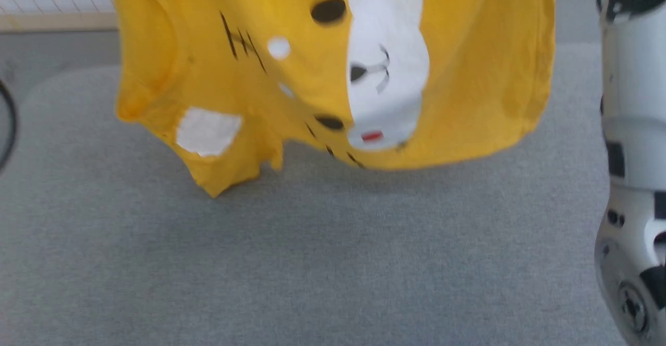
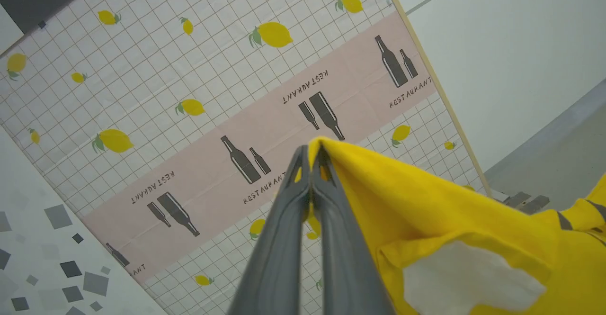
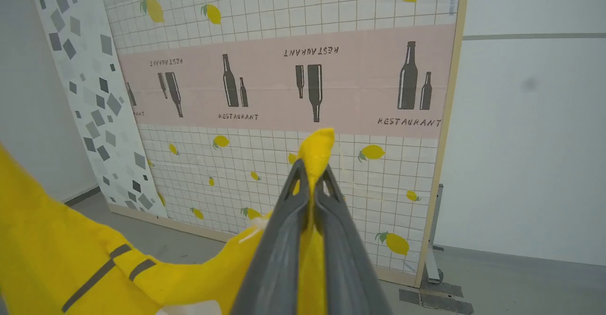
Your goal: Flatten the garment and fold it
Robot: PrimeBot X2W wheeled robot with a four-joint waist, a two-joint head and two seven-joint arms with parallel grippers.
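The garment (image 1: 468, 75), a mustard-yellow T-shirt printed with a white face shape, dark spots and a white square patch (image 1: 207, 131), hangs in the air above the grey table (image 1: 312, 263). Its lower edge dangles just over the cloth surface. In the left wrist view my left gripper (image 2: 310, 151) is shut on a corner of the garment (image 2: 426, 201), fabric poking out between the tips. In the right wrist view my right gripper (image 3: 310, 166) is shut on another bunched edge of the garment (image 3: 47, 244), which trails off to the lower left with two short dark stripes (image 3: 109, 267).
My right arm's pale forearm (image 1: 632, 153) stands at the right edge of the head view. Behind the table rises a panel with lemon and bottle prints (image 3: 293, 78), a speckled panel (image 3: 80, 78) beside it, and a plain white wall (image 3: 530, 116).
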